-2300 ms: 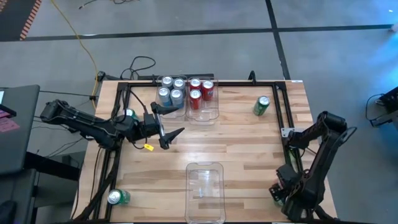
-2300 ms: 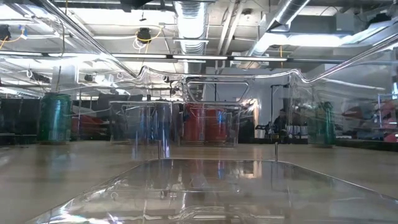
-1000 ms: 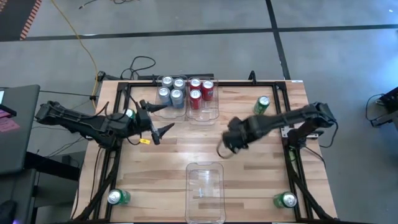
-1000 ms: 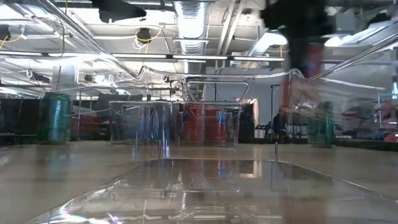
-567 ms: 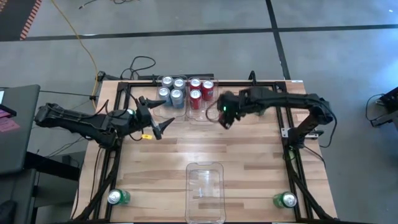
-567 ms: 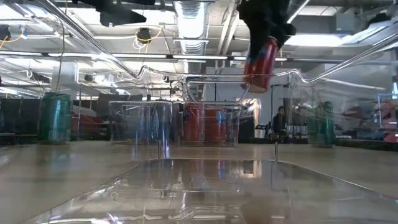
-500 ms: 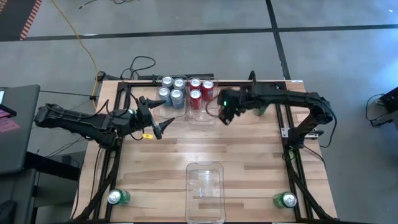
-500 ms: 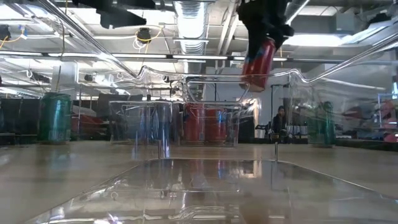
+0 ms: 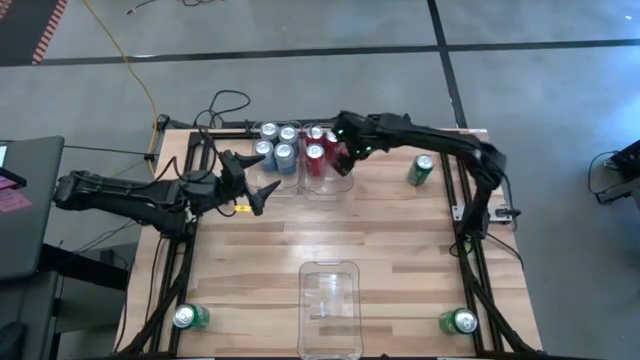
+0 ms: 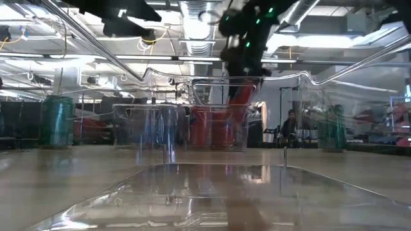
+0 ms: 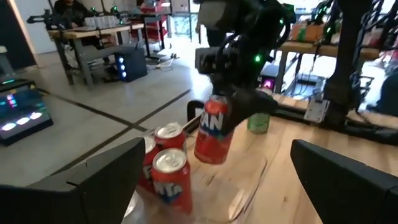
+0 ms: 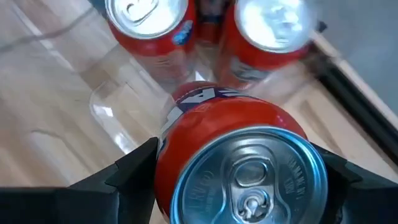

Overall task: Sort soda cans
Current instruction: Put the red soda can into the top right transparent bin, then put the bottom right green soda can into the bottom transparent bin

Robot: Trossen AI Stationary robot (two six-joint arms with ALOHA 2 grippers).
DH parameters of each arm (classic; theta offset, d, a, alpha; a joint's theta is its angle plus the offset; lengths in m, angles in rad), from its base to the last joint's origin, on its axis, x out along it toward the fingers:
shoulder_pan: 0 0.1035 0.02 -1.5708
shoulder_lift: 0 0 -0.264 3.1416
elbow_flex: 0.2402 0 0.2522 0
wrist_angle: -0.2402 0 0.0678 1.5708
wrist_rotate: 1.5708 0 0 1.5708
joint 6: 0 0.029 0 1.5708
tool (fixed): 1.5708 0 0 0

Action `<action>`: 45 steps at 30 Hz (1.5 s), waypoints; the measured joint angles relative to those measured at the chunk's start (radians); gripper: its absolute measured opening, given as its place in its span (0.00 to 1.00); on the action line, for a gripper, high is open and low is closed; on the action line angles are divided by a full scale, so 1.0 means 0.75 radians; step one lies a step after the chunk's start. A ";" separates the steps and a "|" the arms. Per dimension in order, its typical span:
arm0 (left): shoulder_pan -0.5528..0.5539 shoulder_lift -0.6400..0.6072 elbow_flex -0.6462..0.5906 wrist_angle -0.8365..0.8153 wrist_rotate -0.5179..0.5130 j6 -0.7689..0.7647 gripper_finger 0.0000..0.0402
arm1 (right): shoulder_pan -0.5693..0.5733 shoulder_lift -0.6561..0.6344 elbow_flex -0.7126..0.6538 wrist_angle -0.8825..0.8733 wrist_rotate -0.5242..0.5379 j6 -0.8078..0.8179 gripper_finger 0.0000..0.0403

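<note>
My right gripper hangs over the far bin of red cans, shut on a red soda can. Three more red cans stand in that bin below it. Several silver-blue cans fill the bin beside it. My left gripper hovers open near those bins, its fingers wide apart and holding nothing. Green cans stand on the table at the far right, the near left corner and the near right corner. My right gripper pinches the red can by its upper side wall between the two fingers, one on each side just below the silver top. The fingers come from above, slanting. The can hangs tilted, lifted clear, its lower end among the red cans in the bin.
An empty clear bin sits at the near middle of the table. Bare wood lies between it and the far bins. A black frame rail runs along the table's edges. Cables lie beyond the far edge.
My right gripper has carried the red can from mid-table toward the far edge and leftward, then down into the red-can bin. The can stayed tilted in the hold. My left gripper stayed open near the silver-blue bin.
</note>
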 joint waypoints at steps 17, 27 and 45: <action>0.078 0.031 0.000 -0.086 -0.001 -0.040 0.99 | -0.014 0.258 0.006 0.221 -0.006 -0.235 0.80; 0.080 0.030 0.000 -0.110 -0.001 -0.041 0.99 | -0.002 0.262 0.007 0.318 -0.010 -0.282 0.97; -0.125 -0.095 0.000 -0.434 -0.226 -0.275 0.99 | 0.113 -0.058 0.007 0.078 0.233 -0.169 0.95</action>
